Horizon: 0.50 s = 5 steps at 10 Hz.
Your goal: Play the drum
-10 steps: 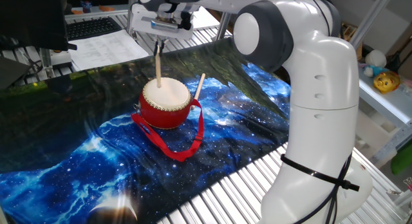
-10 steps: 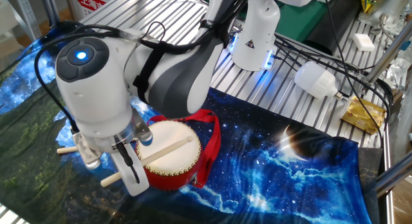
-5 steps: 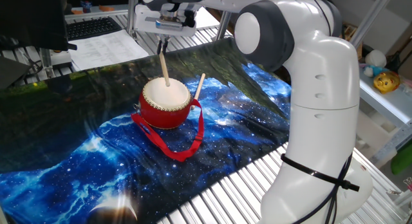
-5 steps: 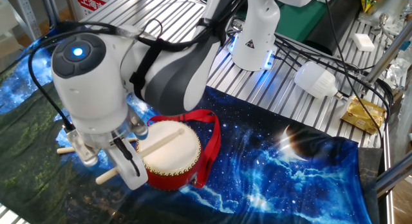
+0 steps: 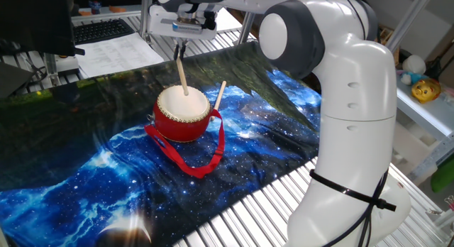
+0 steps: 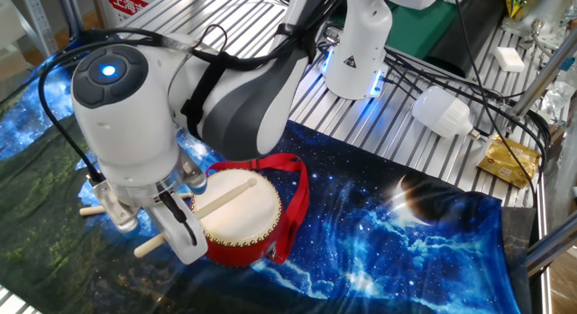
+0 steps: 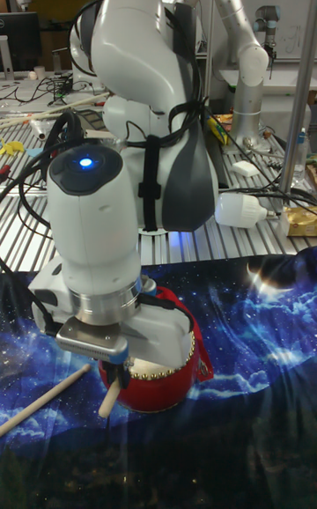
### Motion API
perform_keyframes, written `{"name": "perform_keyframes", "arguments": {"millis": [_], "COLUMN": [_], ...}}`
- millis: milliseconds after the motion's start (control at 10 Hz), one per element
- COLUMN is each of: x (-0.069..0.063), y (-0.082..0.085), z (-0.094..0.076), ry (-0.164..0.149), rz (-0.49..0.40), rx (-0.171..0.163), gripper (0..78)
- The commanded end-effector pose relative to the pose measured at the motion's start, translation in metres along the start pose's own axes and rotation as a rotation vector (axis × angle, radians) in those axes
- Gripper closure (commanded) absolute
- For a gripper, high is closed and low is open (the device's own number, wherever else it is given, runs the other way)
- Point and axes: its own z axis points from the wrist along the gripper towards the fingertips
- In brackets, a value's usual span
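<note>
my gripper [image 5: 180,35] was clamped on a thin wooden stick [image 5: 182,75], held above the drum [image 5: 183,113] and toward its 11 o'clock side in one fixed view. the stick slanted down from my fingers, and its lower tip met the cream-white skin head [image 5: 184,103] near the middle. the small red drum sat on a blue galaxy-print cloth [image 5: 85,176] spread over the table, roughly at the cloth's centre. gold studs ran round its rim. its red ribbon strap [image 5: 202,156] trailed off the body in a loop toward 5 o'clock. a second stick [image 5: 218,95] leaned against the drum's rim at about 2 o'clock, well apart from my gripper. in the other fixed view my wrist [image 6: 122,115] hung over the drum's left side, the held stick [image 6: 230,198] lying across the skin head.
</note>
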Motion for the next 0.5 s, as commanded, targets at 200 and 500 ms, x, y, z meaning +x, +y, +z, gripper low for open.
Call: {"name": "perform_keyframes", "arguments": {"millis": [200,500], "x": [0.0016,0.0026], "y": [-0.0015,-0.0015], "z": [-0.0012,0.0004], "ry": [-0.011,0.007], "rz": [-0.016,-0.026], "rx": [0.016,0.018], "gripper": [76.4,76.4]}}
